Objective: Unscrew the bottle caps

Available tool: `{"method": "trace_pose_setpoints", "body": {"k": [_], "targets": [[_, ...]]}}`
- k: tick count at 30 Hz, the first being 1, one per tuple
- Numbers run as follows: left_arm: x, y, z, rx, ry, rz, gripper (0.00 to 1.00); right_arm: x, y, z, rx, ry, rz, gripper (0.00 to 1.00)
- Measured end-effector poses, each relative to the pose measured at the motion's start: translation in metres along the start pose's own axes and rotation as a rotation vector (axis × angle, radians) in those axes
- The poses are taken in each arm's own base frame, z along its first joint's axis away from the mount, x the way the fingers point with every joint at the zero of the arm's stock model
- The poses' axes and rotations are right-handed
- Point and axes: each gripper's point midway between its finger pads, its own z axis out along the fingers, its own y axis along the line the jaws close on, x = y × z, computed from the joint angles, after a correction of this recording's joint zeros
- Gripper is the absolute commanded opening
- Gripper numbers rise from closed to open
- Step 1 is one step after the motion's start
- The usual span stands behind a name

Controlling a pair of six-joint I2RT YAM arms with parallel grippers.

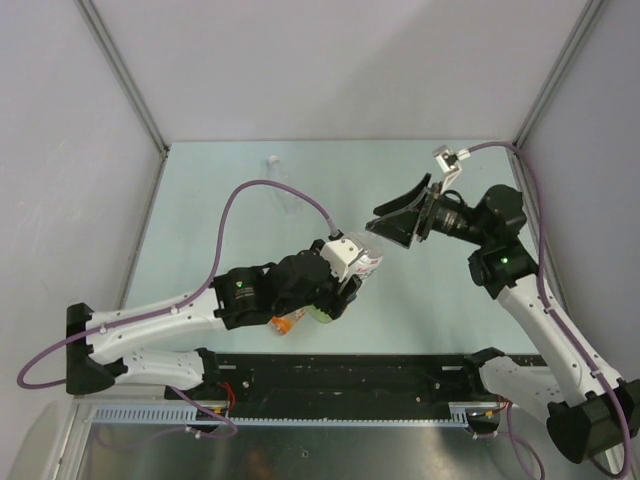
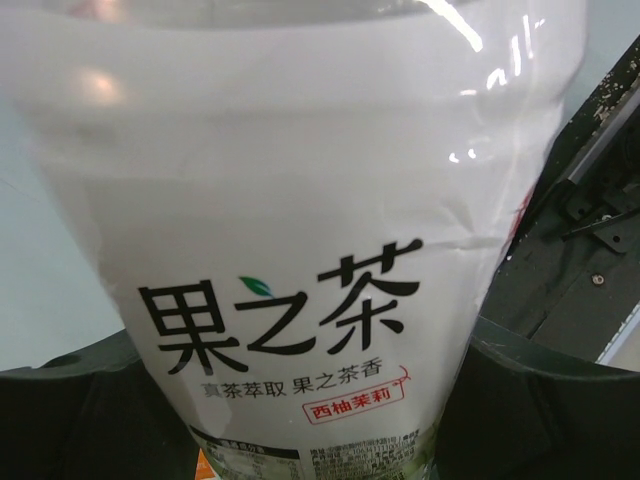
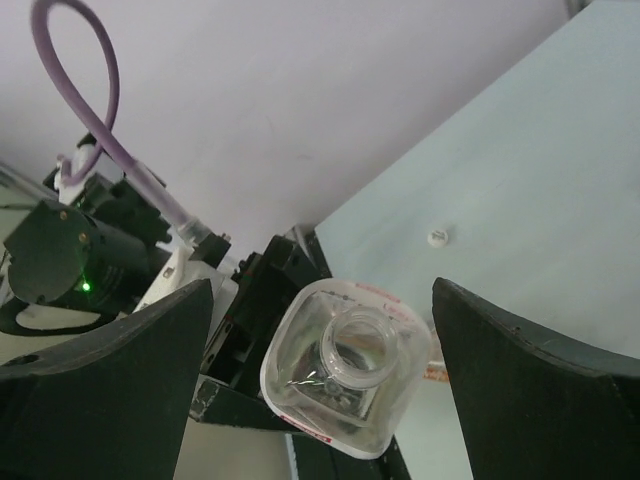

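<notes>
My left gripper (image 1: 347,272) is shut on the body of a bottle with a white label (image 1: 362,262), and that label (image 2: 300,250) fills the left wrist view between the dark fingers (image 2: 70,420). The bottle's neck (image 3: 358,360) is bare and open, pointing towards my right gripper (image 3: 320,290). That gripper (image 1: 395,228) stands open just off the neck, with nothing between its fingers. One small white cap (image 3: 437,237) lies loose on the table. An orange bottle (image 1: 285,323) lies under the left wrist. A clear bottle (image 1: 279,182) stands at the back.
The pale green table (image 1: 220,220) is walled by grey panels on the left, back and right. A purple cable (image 1: 262,190) loops above the left arm. The black base rail (image 1: 340,375) runs along the near edge.
</notes>
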Motion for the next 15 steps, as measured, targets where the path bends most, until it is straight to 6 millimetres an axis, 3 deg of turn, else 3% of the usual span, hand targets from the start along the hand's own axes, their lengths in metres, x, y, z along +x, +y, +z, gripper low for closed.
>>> {"method": "trace_pose_setpoints", "body": {"k": [2, 6, 13, 15], "targets": [[0.0, 0.0, 0.0, 0.003, 0.0, 0.0, 0.0, 0.011, 0.001, 0.006, -0.015, 0.036, 0.005, 0.87], [-0.002, -0.003, -0.003, 0.02, -0.007, -0.004, 0.0, 0.028, -0.001, 0.014, -0.013, 0.086, 0.019, 0.66], [-0.004, -0.003, -0.008, 0.029, -0.01, -0.01, 0.0, 0.032, -0.003, 0.018, 0.004, 0.092, -0.006, 0.08], [-0.004, -0.003, -0.009, 0.03, -0.009, -0.013, 0.02, 0.033, -0.005, 0.018, 0.011, 0.092, -0.004, 0.02]]}}
